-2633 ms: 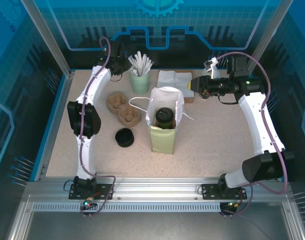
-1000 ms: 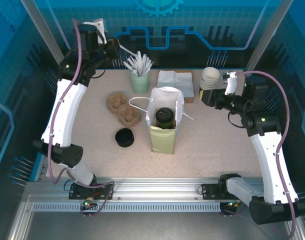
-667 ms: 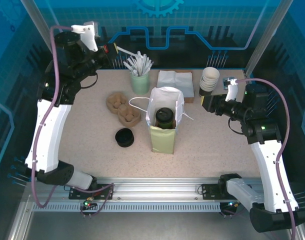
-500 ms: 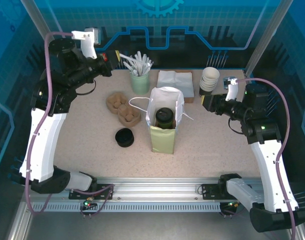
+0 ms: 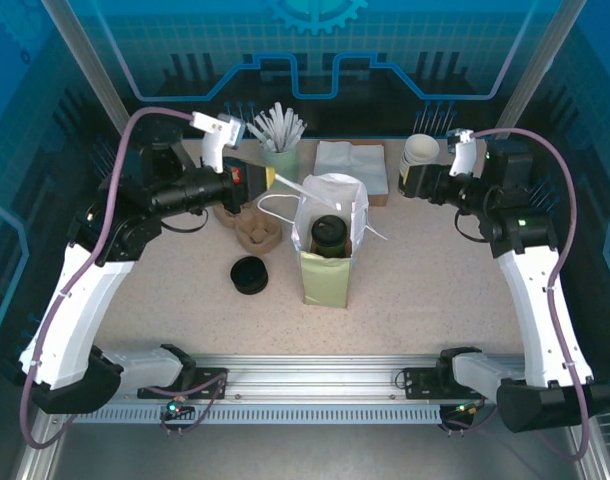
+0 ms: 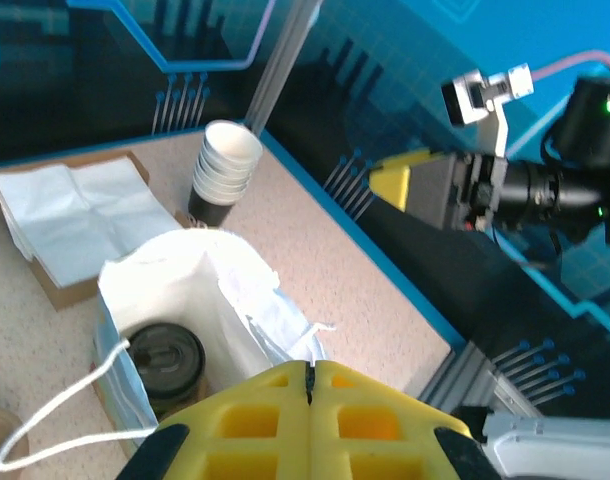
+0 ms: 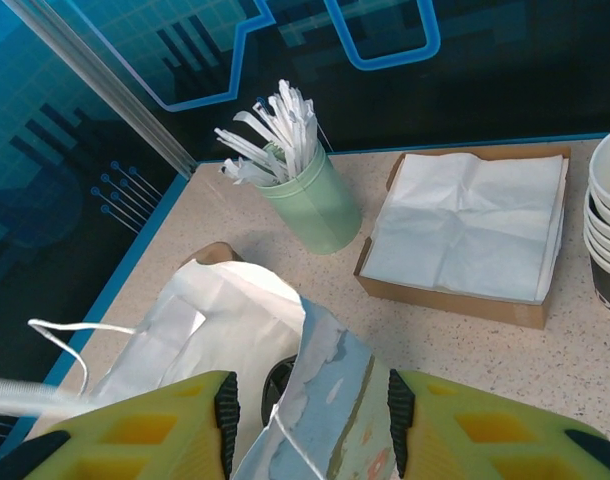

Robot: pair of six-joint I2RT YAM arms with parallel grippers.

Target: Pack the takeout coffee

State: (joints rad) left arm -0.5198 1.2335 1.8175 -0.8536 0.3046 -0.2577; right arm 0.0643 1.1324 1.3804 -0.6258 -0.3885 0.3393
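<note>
Coffee (image 5: 328,236) upright inside bag (image 5: 324,281), left gripper (image 5: 253,179) clenched on straw (image 5: 303,190) reaching over bag mouth, right gripper (image 5: 403,183) half spread beside bag

top external: high behind, looking down on whole table (image 5: 435,290) | left wrist: near, facing 3 o'clock | right wrist: near, facing 9 o'clock | shared: paper bag (image 5: 325,280), napkins (image 5: 351,160)

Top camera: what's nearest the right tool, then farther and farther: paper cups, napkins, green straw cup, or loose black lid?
From the right tool:
1. Stack of white-lined paper cups, right beside it.
2. White paper napkins in a cardboard tray, to its left.
3. Pale green cup of white straws, farther left.
4. Loose round black plastic lid, far left, toward the front.
</note>
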